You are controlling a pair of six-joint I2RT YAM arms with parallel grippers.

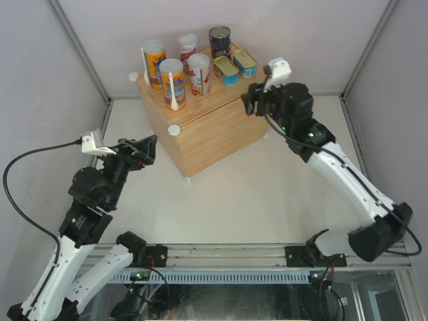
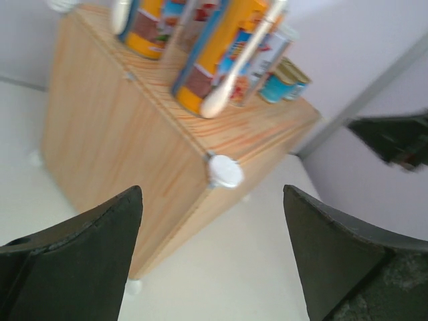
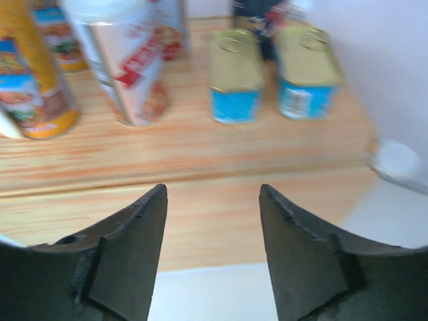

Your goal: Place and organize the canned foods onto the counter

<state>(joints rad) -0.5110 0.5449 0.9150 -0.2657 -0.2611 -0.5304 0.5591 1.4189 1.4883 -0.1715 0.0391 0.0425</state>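
My left claw and right claw are both released, empty — I fear a careless right swing knocks the tins off the surface.

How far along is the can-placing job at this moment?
Done: on the counter stand two orange-blue tubes, two white-red tubes, the dark can and two gold-teal tins side by side, seven in all, grouped by kind.
In hand: nothing. The left claw and right claw are open and empty, off the cans.
Left: probably nothing, apart from minor tidying.
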